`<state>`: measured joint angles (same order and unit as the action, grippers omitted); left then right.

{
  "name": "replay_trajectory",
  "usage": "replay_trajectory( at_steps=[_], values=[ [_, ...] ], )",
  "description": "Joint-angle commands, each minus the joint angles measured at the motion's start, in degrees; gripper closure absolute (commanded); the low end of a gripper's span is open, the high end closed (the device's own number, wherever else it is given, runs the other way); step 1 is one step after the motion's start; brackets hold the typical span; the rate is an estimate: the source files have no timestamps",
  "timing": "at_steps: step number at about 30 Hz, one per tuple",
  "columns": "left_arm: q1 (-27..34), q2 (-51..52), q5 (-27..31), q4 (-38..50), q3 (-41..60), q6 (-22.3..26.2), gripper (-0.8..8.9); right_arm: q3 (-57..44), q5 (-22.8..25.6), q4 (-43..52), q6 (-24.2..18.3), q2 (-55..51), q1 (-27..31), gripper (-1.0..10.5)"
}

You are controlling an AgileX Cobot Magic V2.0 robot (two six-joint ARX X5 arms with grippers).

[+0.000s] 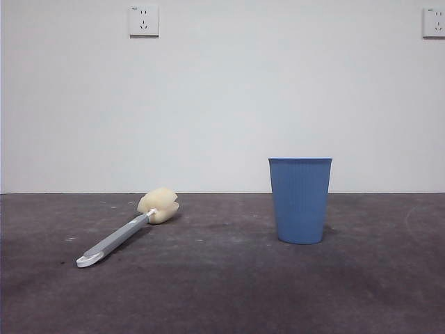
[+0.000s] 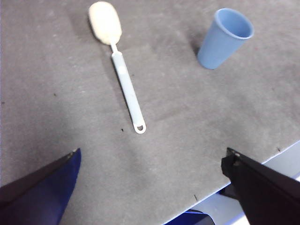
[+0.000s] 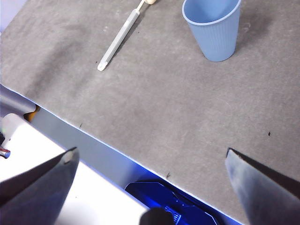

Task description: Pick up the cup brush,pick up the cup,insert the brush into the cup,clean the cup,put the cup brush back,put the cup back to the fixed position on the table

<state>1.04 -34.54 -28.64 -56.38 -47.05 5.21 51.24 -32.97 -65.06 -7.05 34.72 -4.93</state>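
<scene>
The cup brush [image 1: 118, 238] lies flat on the table [image 1: 222, 292] at the left, with its pale yellow sponge head toward the back and its white tip toward the front. The blue ribbed cup [image 1: 300, 200] stands upright at the right, apart from the brush. No gripper shows in the front view. My left gripper [image 2: 151, 154] is open and empty, high above the table near its front edge, with the brush [image 2: 124, 77] and the cup [image 2: 224, 40] well beyond it. My right gripper [image 3: 150, 152] is open and empty over the table's front edge, short of the cup [image 3: 215, 30] and the brush handle [image 3: 119, 40].
A white wall with two sockets [image 1: 144, 21] stands behind the table. The table's front edge [image 3: 93, 136] crosses the right wrist view, with blue and white robot parts [image 3: 164, 201] below it.
</scene>
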Motion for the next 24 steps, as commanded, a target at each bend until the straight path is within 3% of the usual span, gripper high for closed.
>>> replay_trajectory(
  at_steps=[1,6,17,24],
  values=[
    [-1.3,-3.1,0.1,3.1,-0.2,-1.2,2.11,0.2,0.0,0.3,0.2,0.1,-0.2,3.2],
    [-6.5,-10.5,3.4,9.6,-0.2,-5.0,2.12,0.2,0.0,0.3,0.2,0.3,-0.2,3.2],
    [-24.2,-30.6,24.6,26.6,-0.2,-11.8,2.19,0.2,0.0,0.3,1.2,1.0,-0.2,3.2],
    [-29.1,-43.7,29.8,35.7,-0.2,-15.8,2.20,0.2,0.0,0.3,1.2,1.3,-0.2,3.2]
  ],
)
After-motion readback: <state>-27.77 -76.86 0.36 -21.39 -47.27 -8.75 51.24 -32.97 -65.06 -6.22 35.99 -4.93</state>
